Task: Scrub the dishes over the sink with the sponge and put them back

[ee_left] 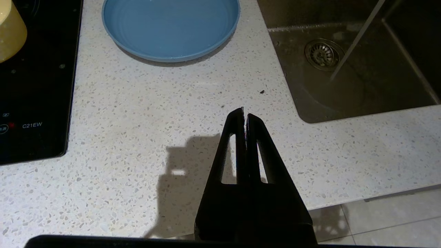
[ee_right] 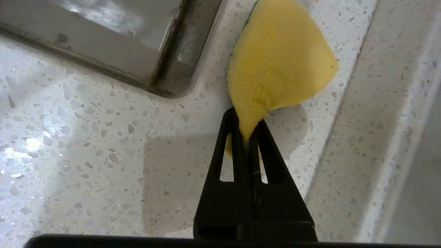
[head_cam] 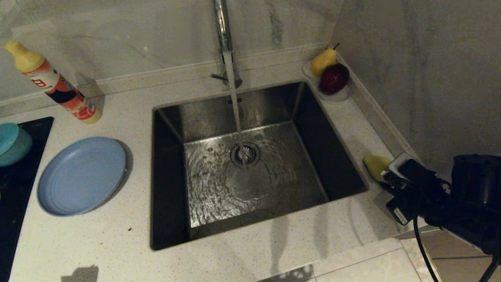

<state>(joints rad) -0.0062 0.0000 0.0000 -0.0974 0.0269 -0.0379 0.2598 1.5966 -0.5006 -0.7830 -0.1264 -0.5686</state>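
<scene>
The yellow sponge [ee_right: 279, 65] is pinched at one end by my right gripper [ee_right: 247, 122], which is shut on it. It hangs low over the counter beside the sink's right rim [head_cam: 364, 184], and the head view shows the sponge [head_cam: 376, 166] poking out ahead of the gripper [head_cam: 385, 175]. Water runs from the chrome tap [head_cam: 223, 27] into the steel sink. The slate-blue plate [head_cam: 81, 176] lies on the counter left of the sink, with the teal bowl [head_cam: 13, 143] further left. My left gripper [ee_left: 244, 113] is shut and empty above the counter's front edge, near the plate [ee_left: 170, 29] and a pale-yellow bowl [ee_left: 10, 32].
A dish-soap bottle [head_cam: 54, 84] lies at the back left. A black hob [head_cam: 19, 188] holds the bowls at far left. A small white dish with a pear [head_cam: 324, 60] and a red apple [head_cam: 334, 78] sits in the back right corner. A marble wall closes the right side.
</scene>
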